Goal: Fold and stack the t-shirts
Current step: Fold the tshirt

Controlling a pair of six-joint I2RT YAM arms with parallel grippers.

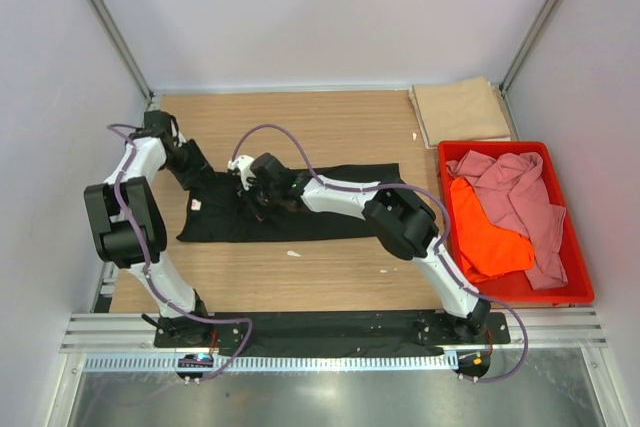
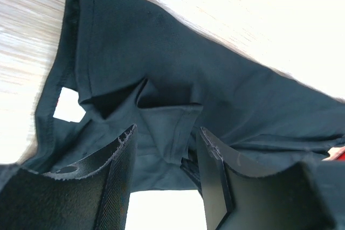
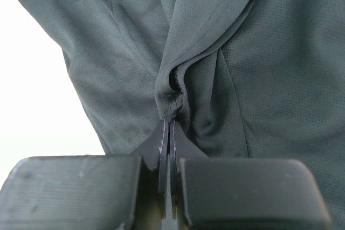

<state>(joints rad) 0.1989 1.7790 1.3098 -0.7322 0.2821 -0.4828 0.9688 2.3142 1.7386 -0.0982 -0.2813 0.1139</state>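
The black t-shirt (image 1: 330, 209) lies spread on the wooden table (image 1: 330, 122). My left gripper (image 1: 205, 175) hovers over its left end with the jaws open; in the left wrist view the cloth (image 2: 161, 68) and its white label (image 2: 69, 105) lie just beyond the fingers (image 2: 121, 154). My right gripper (image 1: 250, 182) is shut on a pinched fold of the black shirt (image 3: 178, 87) near the collar end. A folded tan t-shirt (image 1: 460, 112) lies at the back right. The pink t-shirt (image 1: 515, 197) and the orange t-shirt (image 1: 485, 237) lie crumpled in the red crate (image 1: 580, 287).
The red crate stands along the right side of the table. A small white scrap (image 1: 293, 253) lies on the wood in front of the black shirt. White walls with metal posts (image 1: 105, 17) close in the back and sides.
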